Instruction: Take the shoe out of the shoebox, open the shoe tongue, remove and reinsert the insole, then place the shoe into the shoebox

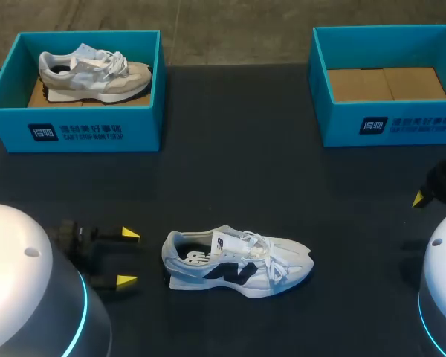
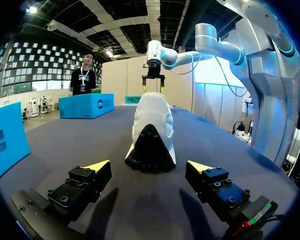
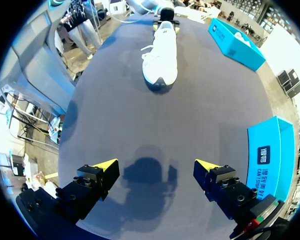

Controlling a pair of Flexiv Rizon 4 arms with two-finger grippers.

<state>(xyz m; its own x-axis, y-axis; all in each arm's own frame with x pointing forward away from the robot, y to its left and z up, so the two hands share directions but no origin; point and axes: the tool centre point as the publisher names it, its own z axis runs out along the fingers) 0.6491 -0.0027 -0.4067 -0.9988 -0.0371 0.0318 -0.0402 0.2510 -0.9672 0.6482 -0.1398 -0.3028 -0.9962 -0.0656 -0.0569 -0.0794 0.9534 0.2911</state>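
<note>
Head view: shoe (image 1: 236, 264) on table (image 1: 230, 178), heel just ahead of left gripper (image 1: 126, 257), spread wide, empty; right gripper (image 3: 156, 166) wide too. Prob. light, soft upper; grip stiff heel.

Second blue box (image 1: 74, 130) at table's (image 1: 230, 178) far left (beige-grey sneaker (image 1: 93, 73) inside, seemingly on cardboard (image 1: 36, 95)).

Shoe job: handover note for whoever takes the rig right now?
Left gripper: open, just behind the heel of the shoe, not touching.
Right gripper: open, holding nothing, well off from the toe.
Shoe lies on the table, out of the boxes.
Left box holds a second shoe; right box holds none.
Done: shoe taken out.
To do: open tongue, insole out and back in, shoe back into a box.
</note>
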